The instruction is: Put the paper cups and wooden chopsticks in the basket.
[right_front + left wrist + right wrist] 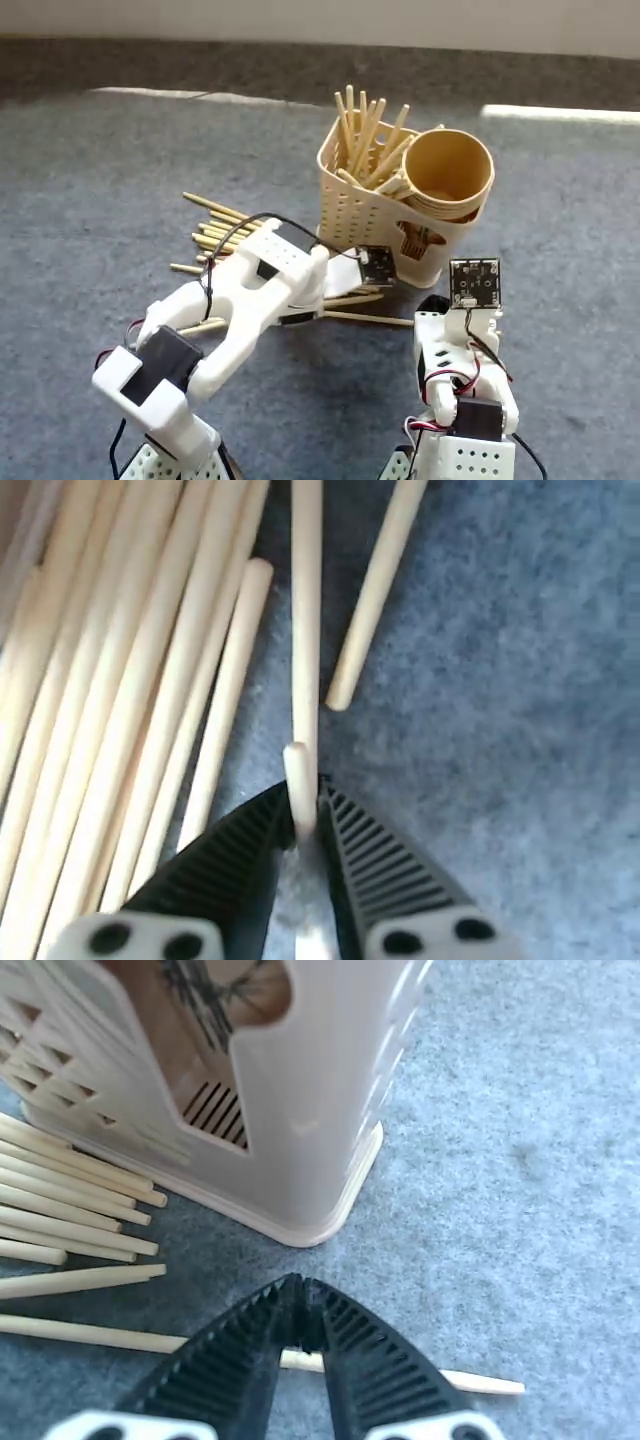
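Note:
A cream basket (365, 215) stands on the grey carpet, holding stacked paper cups (447, 172) and several upright wooden chopsticks (363, 128). More loose chopsticks (215, 232) lie fanned out to its left. My left gripper (300, 795) is low over that pile and shut on the end of one chopstick (297, 765), with the rest of the pile (130, 680) beside it. My right gripper (300, 1295) is shut with nothing in it, just in front of the basket's corner (330, 1215). A single chopstick (480, 1383) lies on the carpet beneath its fingers.
One long chopstick (372, 318) lies between the two arms in front of the basket. The left arm's body (240, 300) reaches diagonally across the pile. Open carpet (570, 250) extends to the right of the basket and behind it.

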{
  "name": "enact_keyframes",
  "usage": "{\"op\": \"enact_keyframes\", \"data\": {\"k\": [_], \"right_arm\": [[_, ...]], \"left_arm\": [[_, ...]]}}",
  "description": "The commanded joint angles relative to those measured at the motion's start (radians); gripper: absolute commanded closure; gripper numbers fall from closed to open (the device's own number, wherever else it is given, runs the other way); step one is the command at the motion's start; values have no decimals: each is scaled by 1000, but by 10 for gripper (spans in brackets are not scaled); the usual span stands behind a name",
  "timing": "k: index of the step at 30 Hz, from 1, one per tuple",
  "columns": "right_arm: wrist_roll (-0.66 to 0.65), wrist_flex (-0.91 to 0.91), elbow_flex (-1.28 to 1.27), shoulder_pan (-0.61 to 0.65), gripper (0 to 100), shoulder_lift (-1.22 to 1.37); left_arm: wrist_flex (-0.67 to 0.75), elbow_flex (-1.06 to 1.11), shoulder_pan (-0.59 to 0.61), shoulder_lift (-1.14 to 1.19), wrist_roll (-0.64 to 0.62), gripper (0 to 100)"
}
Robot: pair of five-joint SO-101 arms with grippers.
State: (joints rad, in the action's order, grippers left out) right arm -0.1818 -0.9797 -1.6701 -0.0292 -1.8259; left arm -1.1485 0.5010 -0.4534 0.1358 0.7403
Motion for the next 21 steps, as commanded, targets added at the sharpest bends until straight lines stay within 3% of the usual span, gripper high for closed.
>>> {"op": "enact_keyframes", "data": {"k": [1,9,14,17,21], "right_arm": [[-9,1,-134,-10,987,-10],[-9,1,-134,-10,987,-10],[-9,1,-134,-12,987,-10],[-9,1,-134,-12,987,-10],[-9,1,-134,-12,987,-10]], "left_arm": [[-69,-31,10,-7,5,993],[-143,-18,16,-47,5,993],[-135,81,1,-174,3,982],[-130,128,1,-223,-2,926],[-68,186,2,-248,-2,947]]}}
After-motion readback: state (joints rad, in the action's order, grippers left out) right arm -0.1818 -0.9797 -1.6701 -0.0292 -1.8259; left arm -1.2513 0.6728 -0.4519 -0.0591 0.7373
